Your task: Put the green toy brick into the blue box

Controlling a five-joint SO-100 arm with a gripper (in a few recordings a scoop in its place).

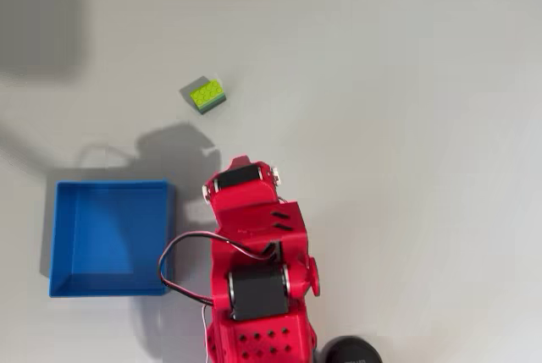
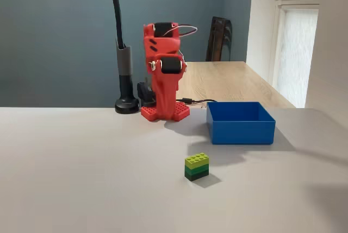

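Green brick (image 1: pixel 207 95) sits ahead and left of my folded red arm (image 1: pixel 250 236), overhead; my gripper is shut on nothing.

studded plastic brick (image 2: pixel 196 167); smooth plastic box (image 2: pixel 240 123); matt table (image 2: pixel 81 178).

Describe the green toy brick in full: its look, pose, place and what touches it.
The green toy brick is a small studded block that looks like plastic, stacked in layers: lime-yellow on top, mid green, then dark green at the bottom. It stands upright, studs up, alone on the pale grey table, turned at an angle to the table edge. It sits in front of the blue box, apart from it. Only the table touches it, and it casts a small shadow.
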